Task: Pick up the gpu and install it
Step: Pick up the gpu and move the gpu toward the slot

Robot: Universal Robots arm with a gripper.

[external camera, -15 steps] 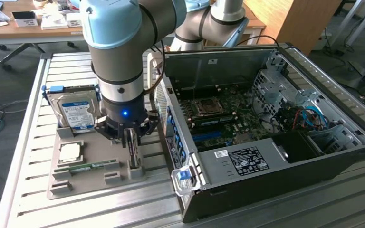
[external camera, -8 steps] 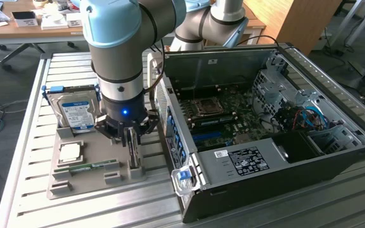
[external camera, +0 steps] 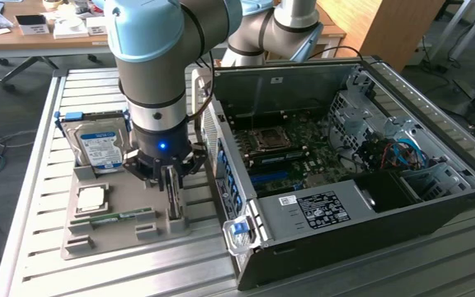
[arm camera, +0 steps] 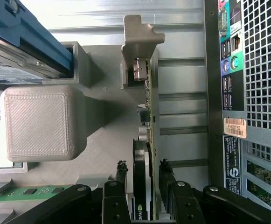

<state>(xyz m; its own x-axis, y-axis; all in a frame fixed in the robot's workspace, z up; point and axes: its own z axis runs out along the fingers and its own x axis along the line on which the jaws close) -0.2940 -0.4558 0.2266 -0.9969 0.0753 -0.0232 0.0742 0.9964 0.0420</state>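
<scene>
claw (external camera: 169,176) sits right above the gpu (external camera: 173,199), pointing straight down, arm vertical over the tray (external camera: 114,241)

gpu stands on edge in a slot at the tray side nearest the computer case (external camera: 370,185), just beside the case's perforated rear wall but apart from it; the card's long axis runs along that wall, thin dimension across

wrist view: claw (arm camera: 143,169) spread, one finger on each face of the gpu (arm camera: 148,116), straddling it near the fan end; fingertips (arm camera: 121,166) are black and rubbery, with a sliver of grey tray showing between this one and the fan shroud; the other finger is very close to the bare board side, contact not clear; judged not clamped yet, card seated in slot

closing line goes across the card's thickness, so alignment looks good for a pinch

materials: gpu is a thin green circuit board with a glossy black plastic fan housing (arm camera: 141,189) and a bent silver metal bracket (arm camera: 137,46) at the far end; tray is matte grey printed plastic with a ridged layer texture; table (external camera: 97,93) is ribbed aluminium slats

also on tray: hard drive (external camera: 101,148), narrow green memory stick (external camera: 114,216)
</scene>
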